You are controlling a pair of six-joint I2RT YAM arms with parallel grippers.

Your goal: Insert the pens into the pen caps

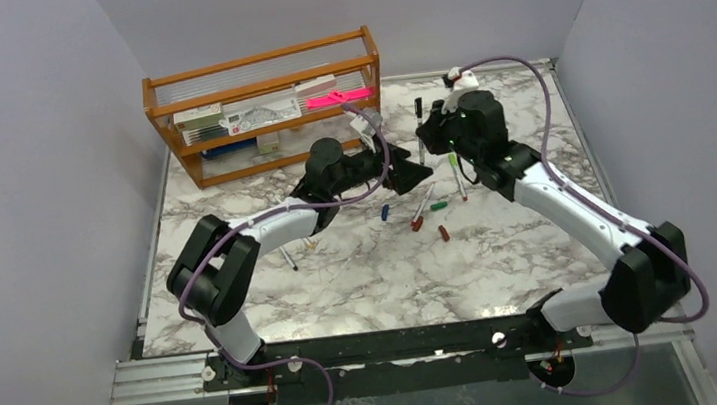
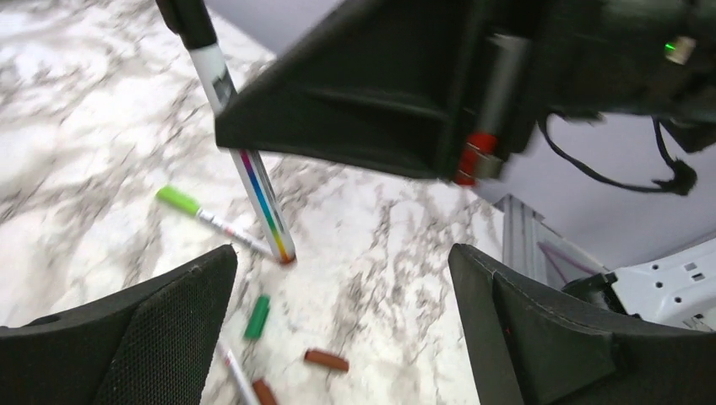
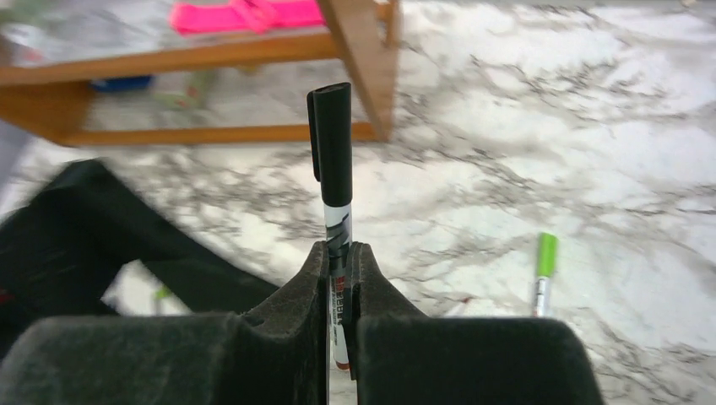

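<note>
Two pads of your right gripper (image 3: 339, 253) pinch a black-topped pen (image 3: 336, 169) by its barrel; your left gripper (image 2: 342, 253) hangs spread and empty beside it. The green cap (image 2: 257, 316) and a red cap (image 2: 325, 360) lie loose on the marble table (image 2: 84, 126) nearby: pressed unheld, either could skid, or the pen could twist in that pinch.

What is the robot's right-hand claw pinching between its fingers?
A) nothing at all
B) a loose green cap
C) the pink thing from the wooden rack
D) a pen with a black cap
D: in the right wrist view the right gripper is closed on the white barrel of a black-capped pen, which sticks up between its fingers.
</note>
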